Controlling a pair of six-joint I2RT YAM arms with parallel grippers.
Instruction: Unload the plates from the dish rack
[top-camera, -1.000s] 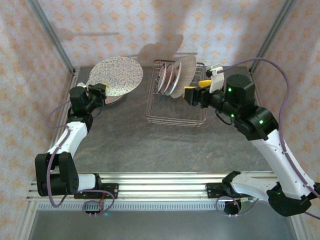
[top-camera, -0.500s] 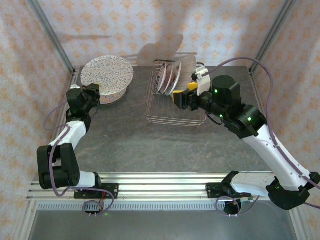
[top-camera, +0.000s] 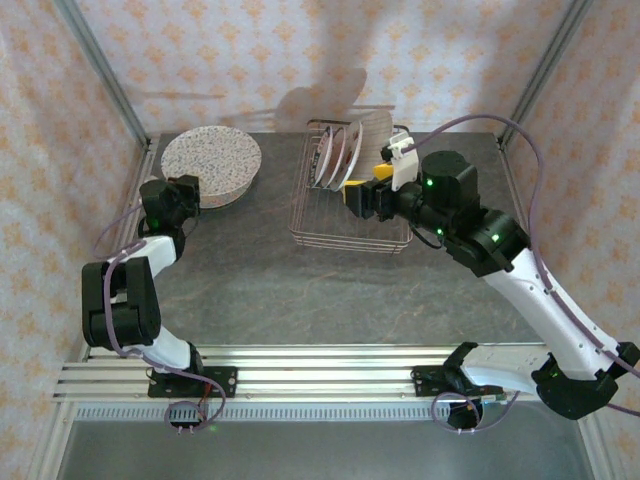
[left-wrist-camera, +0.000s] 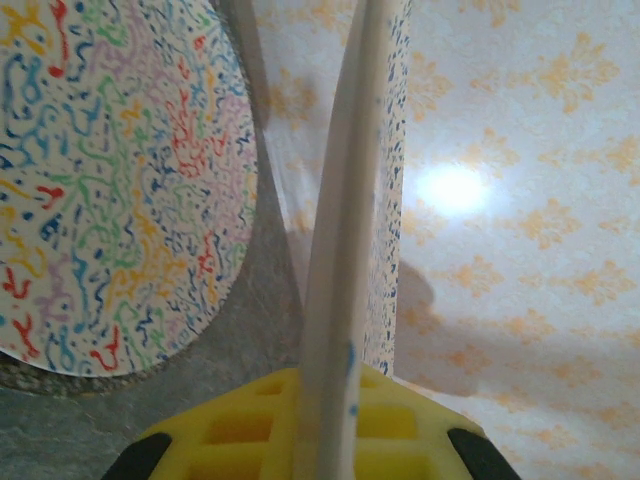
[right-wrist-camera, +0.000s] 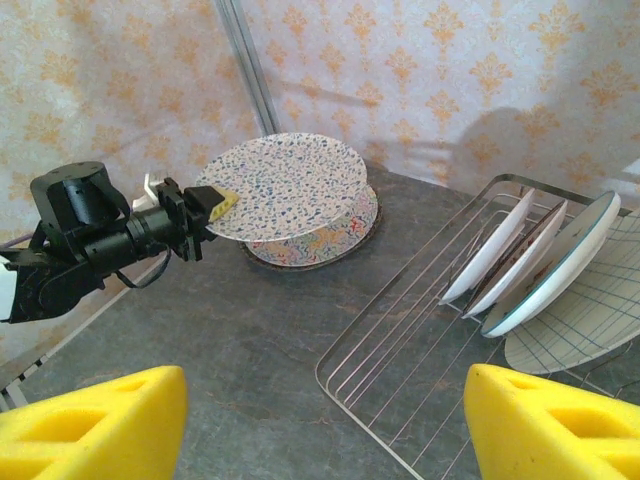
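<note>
Grey tabletop: a speckled plate (top-camera: 212, 158) is clenched by the left gripper (top-camera: 192, 188) over two stacked unloaded plates (right-wrist-camera: 335, 238), while four plates (top-camera: 338, 155) are left standing in the dish rack (top-camera: 350, 238), faced by the right gripper (top-camera: 368, 186), jaws spread.

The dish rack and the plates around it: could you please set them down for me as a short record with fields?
left gripper: shut on the rim of a speckled plate, held level at the far left of the table
under it: two other plates stacked flat on the table
right gripper: open, holding nothing, at the dish rack, close to its plates
in the rack: three small plates on edge, one lined plate leaning behind them
</note>
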